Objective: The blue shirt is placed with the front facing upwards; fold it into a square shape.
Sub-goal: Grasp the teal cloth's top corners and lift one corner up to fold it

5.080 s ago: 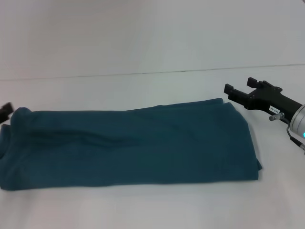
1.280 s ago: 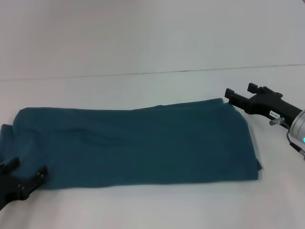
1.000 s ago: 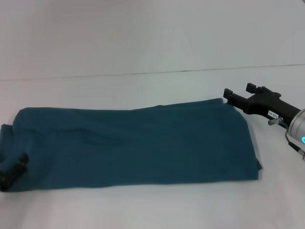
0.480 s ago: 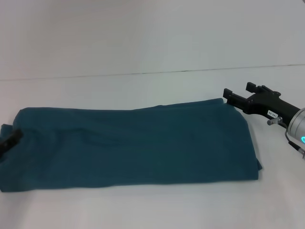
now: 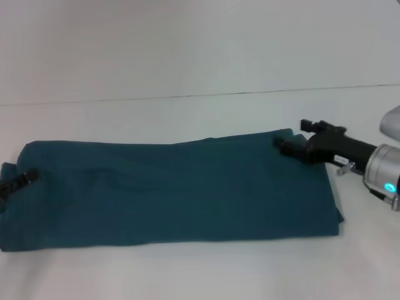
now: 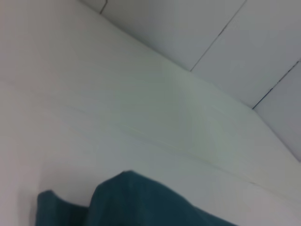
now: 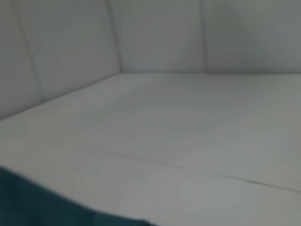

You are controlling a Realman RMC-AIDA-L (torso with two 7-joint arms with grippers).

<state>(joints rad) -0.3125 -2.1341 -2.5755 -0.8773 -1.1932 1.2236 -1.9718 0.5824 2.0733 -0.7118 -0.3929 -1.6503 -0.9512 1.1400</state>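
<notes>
The right gripper [image 5: 289,144] sits over the shirt's [image 5: 175,190] far right corner, at about 2 o'clock from the cloth's middle. Its dark fingers [image 5: 282,146] reach onto the fabric edge there; they are parted wide, not pinched on the cloth. The left gripper [image 5: 15,183] shows only as a dark tip at the shirt's left end, at about 9 o'clock, over the fabric; how wide it stands cannot be told. The shirt lies flat as a long folded band across the white table [image 5: 200,112], plain side up.
</notes>
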